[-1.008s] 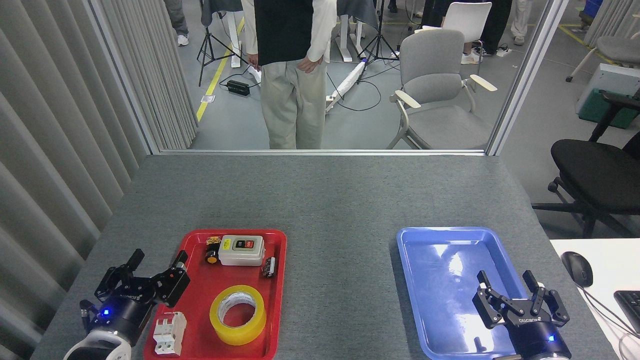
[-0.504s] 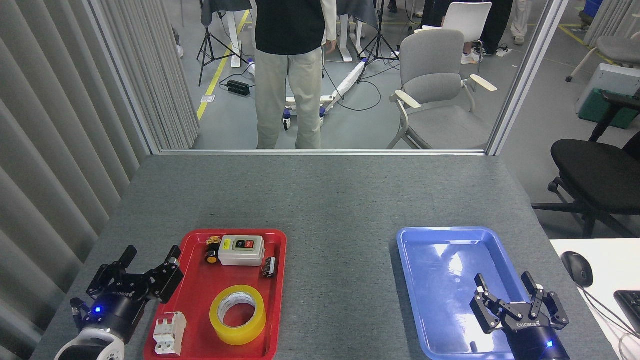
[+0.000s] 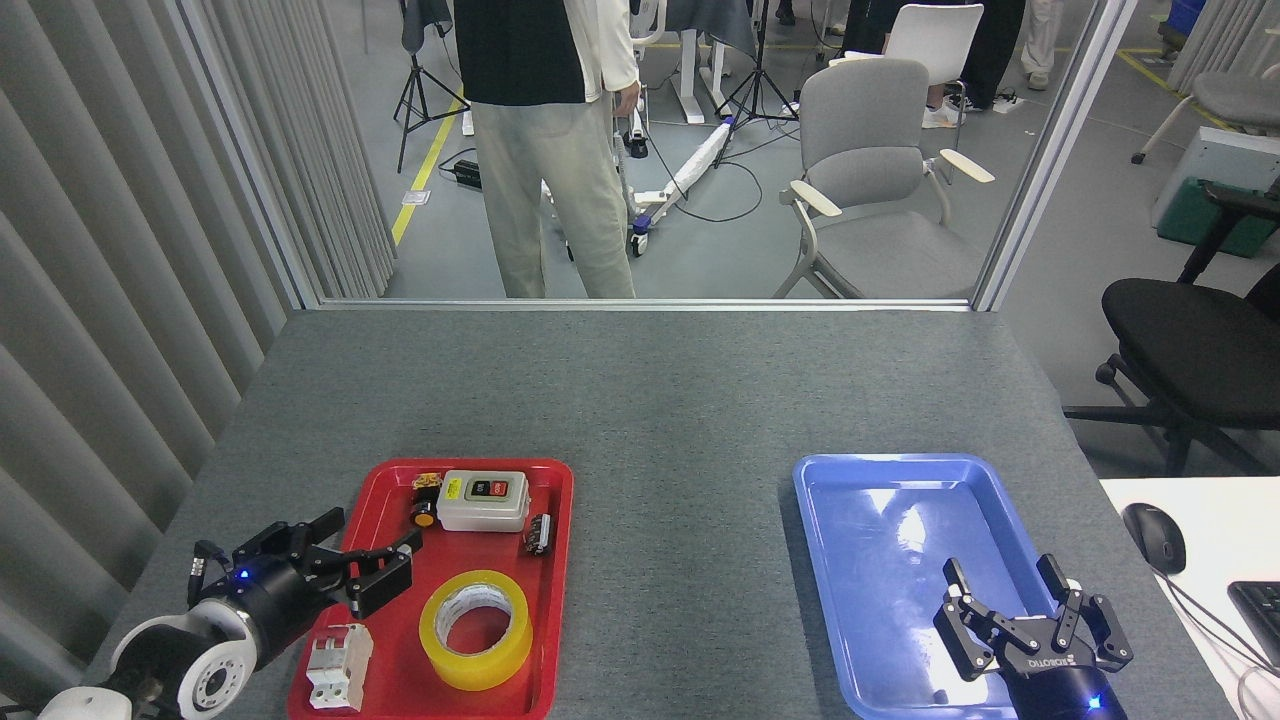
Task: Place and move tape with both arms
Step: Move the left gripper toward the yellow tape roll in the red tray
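The tape (image 3: 476, 630), a wide yellow translucent roll with a white core, lies flat in the near part of the red tray (image 3: 556, 590). My left gripper (image 3: 375, 545) reaches in from the lower left over the tray's left side, open, its fingers pointing right, just left of the roll and apart from it. My right gripper (image 3: 1003, 588) hangs open over the near end of the blue tray (image 3: 830, 560), holding nothing.
The red tray also holds a grey switch box (image 3: 483, 500), a white circuit breaker (image 3: 339, 664) and small parts. A mouse (image 3: 1160, 536) lies on a white desk at right. A person (image 3: 545, 140) stands beyond the table's far edge, near chairs.
My left gripper has swung right and turned over the red tray's left side, toward the tape. My right gripper has moved slightly toward the near edge. The person has shifted left.
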Controlling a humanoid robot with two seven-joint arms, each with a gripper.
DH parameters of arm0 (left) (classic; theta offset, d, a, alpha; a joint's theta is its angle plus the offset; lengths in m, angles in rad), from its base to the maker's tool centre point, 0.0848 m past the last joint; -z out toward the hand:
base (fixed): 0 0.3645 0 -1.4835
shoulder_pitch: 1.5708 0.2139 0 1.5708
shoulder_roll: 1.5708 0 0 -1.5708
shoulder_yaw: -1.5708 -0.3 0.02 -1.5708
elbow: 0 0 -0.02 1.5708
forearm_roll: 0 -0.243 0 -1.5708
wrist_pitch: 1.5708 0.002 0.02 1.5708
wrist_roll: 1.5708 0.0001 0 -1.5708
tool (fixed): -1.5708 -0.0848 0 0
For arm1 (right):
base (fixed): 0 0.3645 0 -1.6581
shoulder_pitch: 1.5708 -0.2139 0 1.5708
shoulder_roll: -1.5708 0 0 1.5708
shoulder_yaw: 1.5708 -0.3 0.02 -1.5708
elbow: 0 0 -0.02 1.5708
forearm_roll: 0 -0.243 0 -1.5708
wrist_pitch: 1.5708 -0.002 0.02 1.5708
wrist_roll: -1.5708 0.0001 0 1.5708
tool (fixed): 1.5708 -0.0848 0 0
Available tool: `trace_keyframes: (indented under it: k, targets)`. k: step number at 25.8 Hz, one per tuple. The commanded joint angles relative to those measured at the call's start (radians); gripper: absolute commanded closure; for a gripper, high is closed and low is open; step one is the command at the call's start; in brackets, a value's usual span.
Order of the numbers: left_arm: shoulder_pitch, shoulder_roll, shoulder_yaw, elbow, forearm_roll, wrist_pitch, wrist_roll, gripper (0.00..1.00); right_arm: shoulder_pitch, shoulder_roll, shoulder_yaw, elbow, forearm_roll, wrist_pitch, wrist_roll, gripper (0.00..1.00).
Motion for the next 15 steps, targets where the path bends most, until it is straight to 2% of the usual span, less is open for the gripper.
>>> trace_keyframes:
  k: [1,3,7,10,12,15]
  targets:
    - [-0.019,0.009,-0.005,-0.002,-0.001,-0.05,-0.209,0.01,0.002,0.002,-0.001,-0.002,0.0,0.001,0.001,0.0]
    - [-0.019,0.007,-0.009,-0.016,0.001,-0.05,-0.236,0.01,0.003,0.011,-0.002,-0.002,0.008,-0.001,0.001,0.0]
    - [-0.028,-0.001,-0.014,-0.033,-0.002,-0.017,-0.245,0.01,0.03,0.06,-0.045,-0.004,0.063,-0.024,0.001,0.0]
    - [-0.056,-0.008,-0.064,-0.027,-0.004,0.116,-0.27,0.01,0.033,0.062,-0.047,-0.004,0.065,-0.025,0.001,0.0]
    - [-0.077,-0.008,-0.104,-0.025,-0.004,0.203,-0.344,0.01,0.031,0.065,-0.047,-0.005,0.066,-0.025,0.001,0.0]
    - [-0.079,-0.021,-0.127,-0.024,-0.004,0.265,-0.399,0.01,0.031,0.069,-0.047,-0.005,0.068,-0.028,0.001,0.0]
